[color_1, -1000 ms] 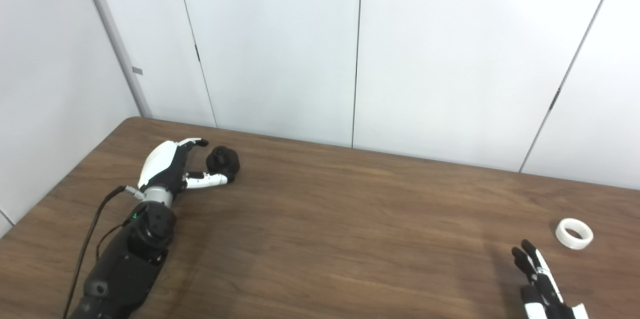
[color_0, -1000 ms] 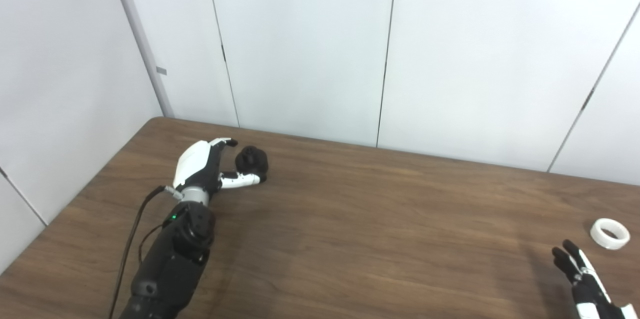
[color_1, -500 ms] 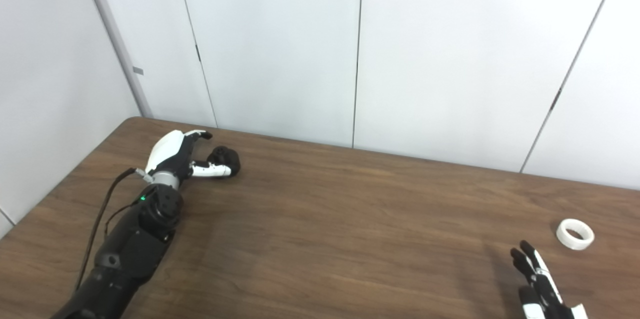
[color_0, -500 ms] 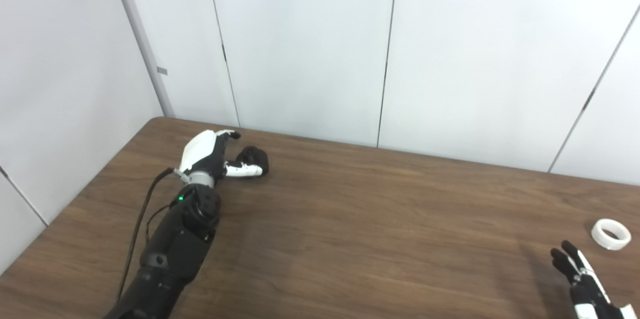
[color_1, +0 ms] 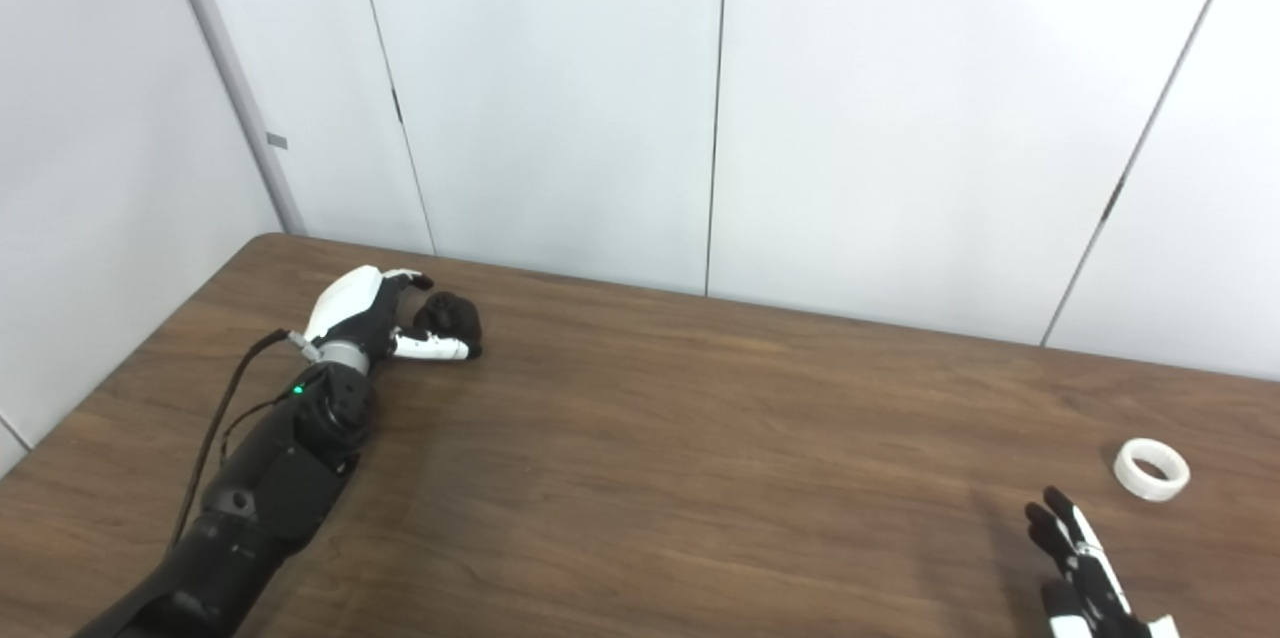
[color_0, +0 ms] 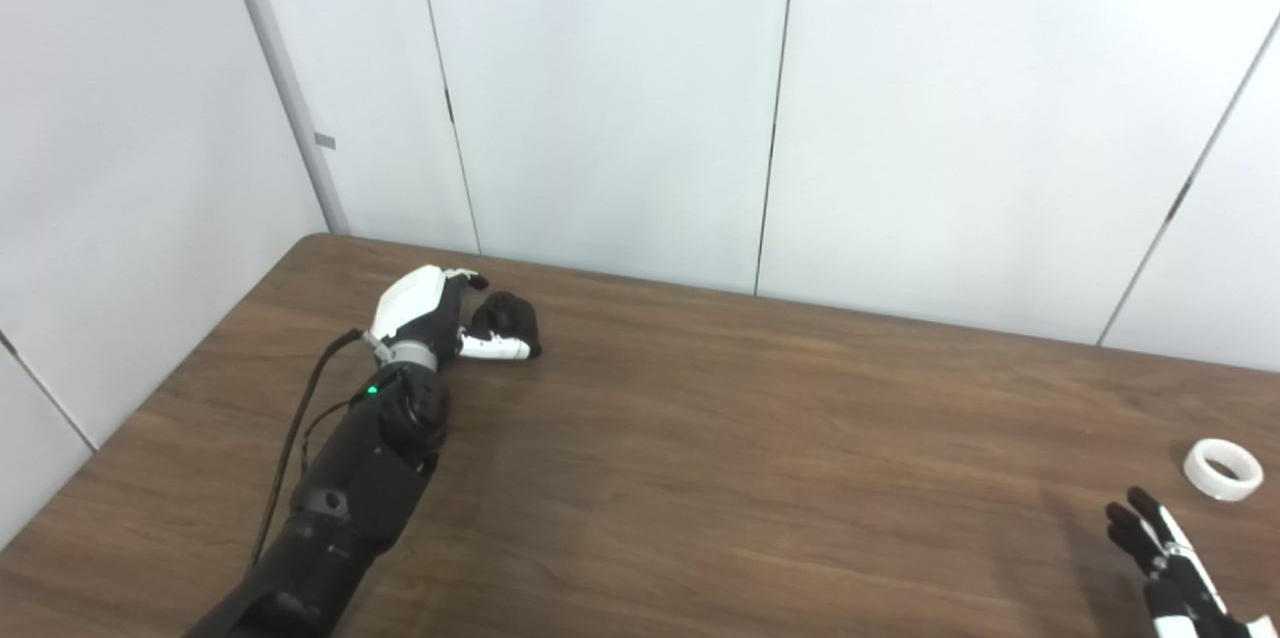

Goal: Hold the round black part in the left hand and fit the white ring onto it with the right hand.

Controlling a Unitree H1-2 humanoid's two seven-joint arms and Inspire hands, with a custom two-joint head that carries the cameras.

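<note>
The round black part (color_0: pixel 508 316) sits on the wooden table (color_0: pixel 720 438) at the far left, near the wall. My left hand (color_0: pixel 432 310) reaches around it: the thumb (color_0: pixel 495 349) lies along its near side and the fingers curl over its left side, still apart. The part rests on the table. The white ring (color_0: pixel 1222 469) lies flat at the far right. My right hand (color_0: pixel 1165 566) hovers just short of it, at the picture's lower right corner, fingers spread and empty. The ring is a little beyond and to the right of the fingertips.
White wall panels (color_0: pixel 620 98) stand right behind the table's far edge, close to the black part. A black cable (color_0: pixel 300 418) runs along my left forearm. Bare wood lies between the two hands.
My left arm has pushed forward and the hand has drawn in closer around the black part. My right hand has sunk slightly toward the bottom edge. The ring has not moved.
</note>
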